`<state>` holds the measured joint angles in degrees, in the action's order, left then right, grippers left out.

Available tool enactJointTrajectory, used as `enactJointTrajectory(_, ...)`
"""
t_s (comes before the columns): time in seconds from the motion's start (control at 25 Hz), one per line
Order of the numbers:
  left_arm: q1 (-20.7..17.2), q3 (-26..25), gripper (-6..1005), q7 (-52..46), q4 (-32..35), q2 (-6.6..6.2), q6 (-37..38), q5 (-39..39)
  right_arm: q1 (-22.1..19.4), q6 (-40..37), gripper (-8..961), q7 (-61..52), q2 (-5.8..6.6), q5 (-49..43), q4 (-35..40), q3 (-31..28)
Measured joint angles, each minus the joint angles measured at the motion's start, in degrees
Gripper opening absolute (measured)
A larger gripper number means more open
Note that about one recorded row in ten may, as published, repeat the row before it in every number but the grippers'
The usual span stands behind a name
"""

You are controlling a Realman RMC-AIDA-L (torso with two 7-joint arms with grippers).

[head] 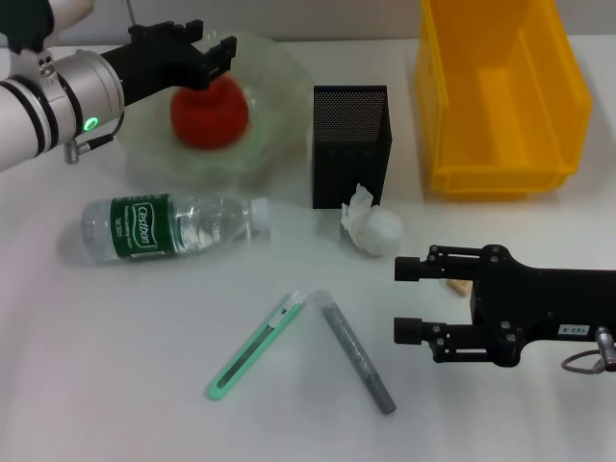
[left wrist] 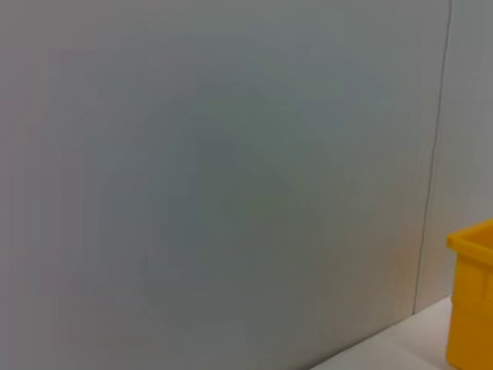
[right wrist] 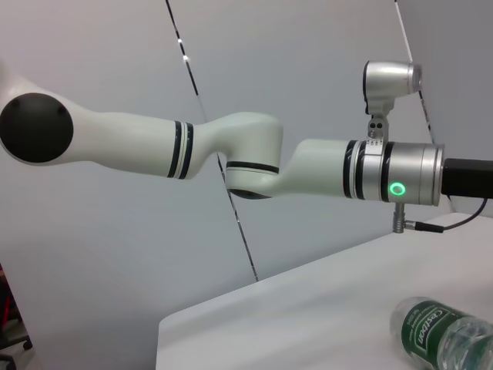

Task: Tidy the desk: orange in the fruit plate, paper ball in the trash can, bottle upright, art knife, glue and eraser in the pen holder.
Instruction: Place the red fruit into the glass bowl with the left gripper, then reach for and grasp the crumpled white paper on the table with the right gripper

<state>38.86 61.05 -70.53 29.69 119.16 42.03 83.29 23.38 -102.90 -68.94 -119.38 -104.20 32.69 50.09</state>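
Note:
The orange (head: 210, 114) lies in the translucent fruit plate (head: 279, 72) at the back left. My left gripper (head: 207, 53) hovers just over its top, open. The bottle (head: 173, 226) (right wrist: 443, 335) lies on its side in front of the plate. A black mesh pen holder (head: 351, 144) stands mid-table, and the paper ball (head: 371, 229) rests at its front right corner. The green art knife (head: 258, 345) and the grey glue stick (head: 356, 351) lie near the front. My right gripper (head: 409, 300) is open, right of the glue. A small tan piece (head: 455, 286), perhaps the eraser, shows behind its upper finger.
A yellow bin (head: 500, 96) (left wrist: 471, 301) stands at the back right, beside the pen holder. The left wrist view shows mostly a grey wall. In the right wrist view the left arm (right wrist: 308, 166) stretches over the white table.

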Motion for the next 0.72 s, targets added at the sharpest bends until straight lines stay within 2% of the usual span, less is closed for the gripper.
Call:
enactJointTrajectory(0.16,-2.0,1.0,388,-2.8,1.6,-0.40,5.7,-0.3,0.2,-0.1,695,0.0,-0.06,0.0,0.0,0.0)
enactJointTrajectory(0.24,-5.5,1.2,458,-4.6,6.2,-0.47,15.1,-0.7,0.0,-0.2,695,0.0,-0.06,0.1,0.0,0.0)
enactJointTrajectory(0.28,-5.5,1.2,494,-4.6,6.2,-0.47,15.1,-0.7,-0.1,-0.2,695,0.0,-0.06,0.1,0.0,0.0)
enactJointTrajectory(0.44,-11.2,1.3,616,-5.2,12.4,-0.52,32.3,-1.9,-0.5,-0.3,694,0.0,-0.02,0.1,0.0,0.0)
enactJointTrajectory(0.48,-11.2,1.3,641,-5.2,12.4,-0.52,32.3,-1.9,-0.5,-0.3,694,0.0,-0.02,0.1,0.0,0.0)
enactJointTrajectory(0.52,-14.2,1.0,667,-5.2,13.6,-0.76,42.7,-2.0,-0.6,-0.2,693,0.0,-0.01,0.1,0.0,0.0)
enactJointTrajectory(0.72,-19.2,1.4,667,-4.5,13.1,-1.55,57.2,2.3,-0.8,0.1,693,0.0,0.08,0.1,-0.1,0.0)
